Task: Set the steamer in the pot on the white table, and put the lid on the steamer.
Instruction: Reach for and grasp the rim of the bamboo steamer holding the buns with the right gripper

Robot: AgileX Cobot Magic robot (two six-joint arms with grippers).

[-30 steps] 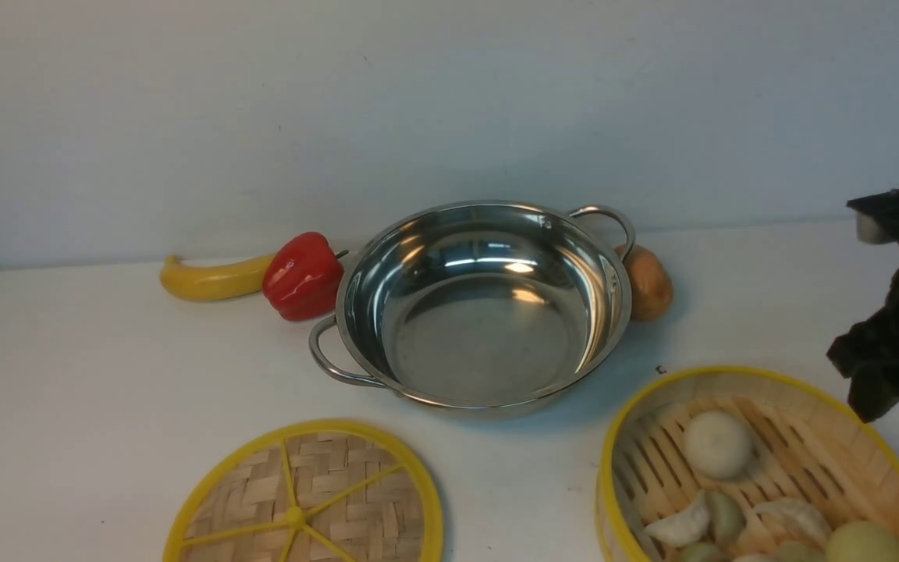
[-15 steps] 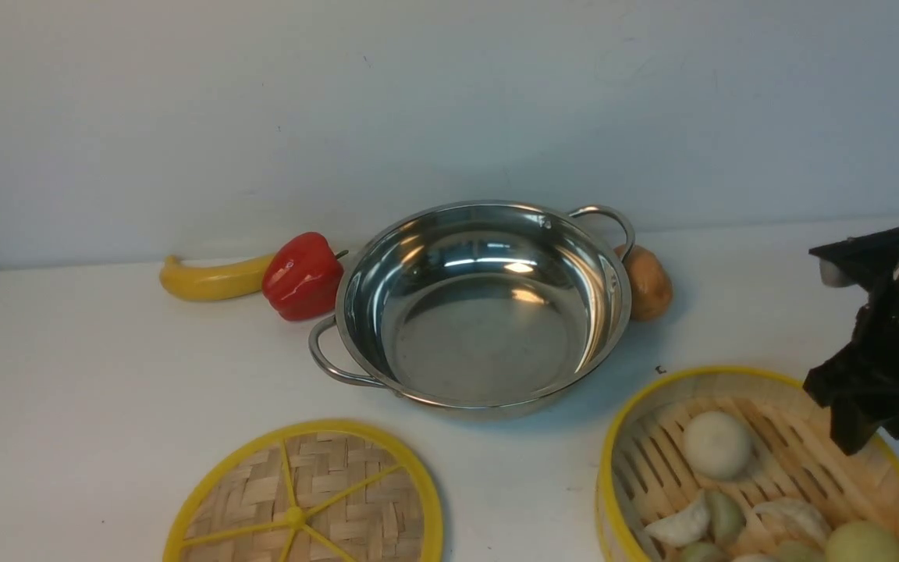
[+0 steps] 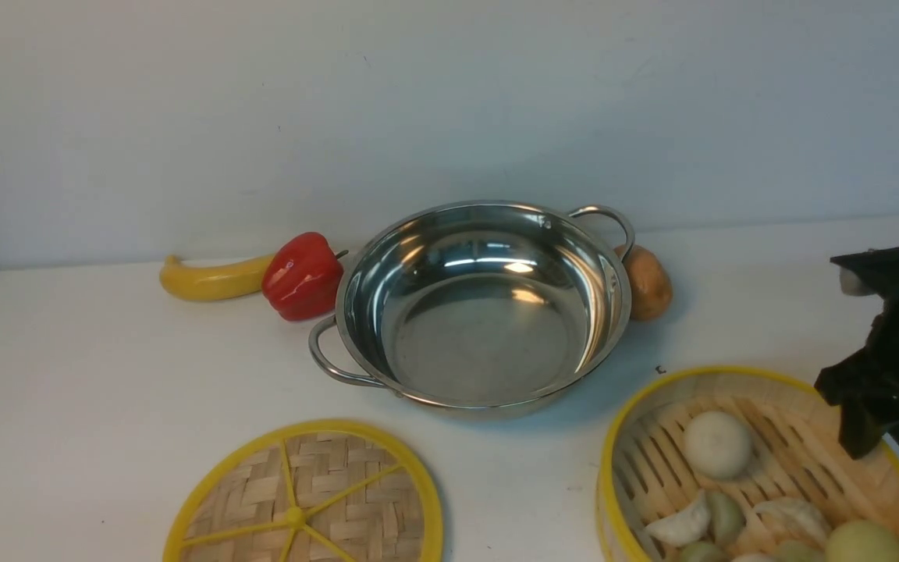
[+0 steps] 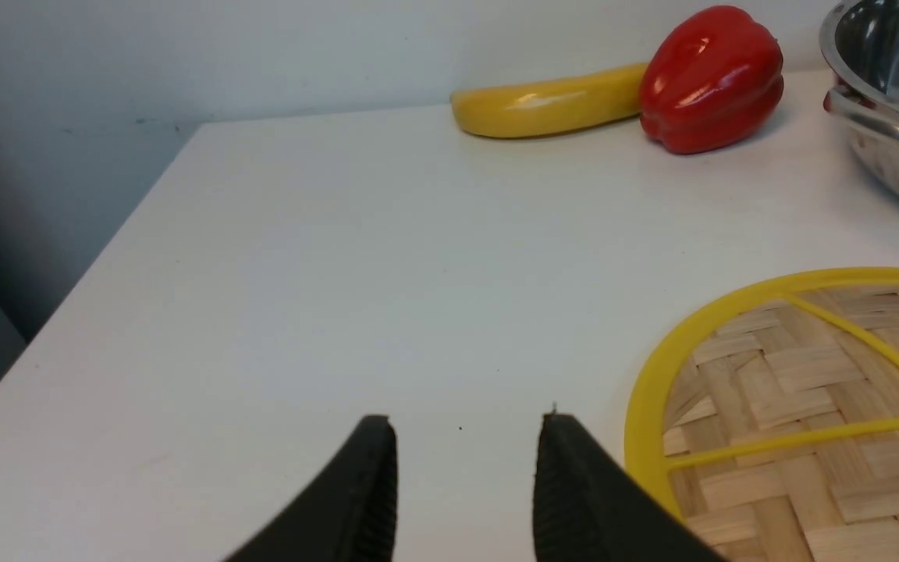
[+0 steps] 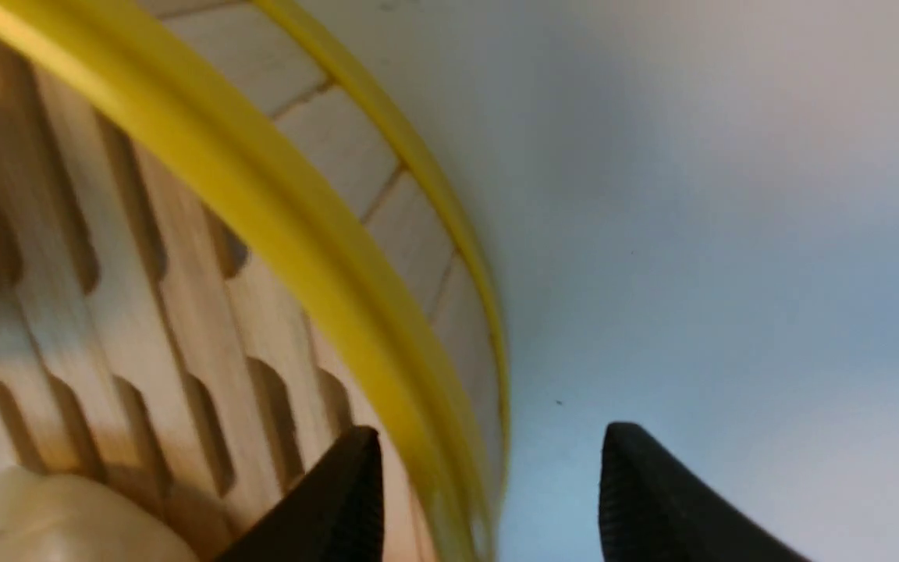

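On table (image 3: pixel 106 390): pot (image 3: pixel 481 312) centre-back; lid (image 3: pixel 305 499) front-left; steamer (image 3: pixel 793 460) front-right; pepper (image 3: pixel 303 275) left of pot.

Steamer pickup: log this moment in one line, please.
stage: pre-grasp | right gripper: open, straddling steamer rim | left gripper: open, empty, beside lid | pot: empty

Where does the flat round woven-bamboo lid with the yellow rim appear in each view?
Front view: the lid lies at the bottom edge, left of centre, nearer than the shiny steel pot.
Left wrist view: the lid lies close beside the left gripper, cut by the frame.
Right wrist view: not in it.
Shared landmark: the red bell pepper, in front and left wrist views; the white table, in all.
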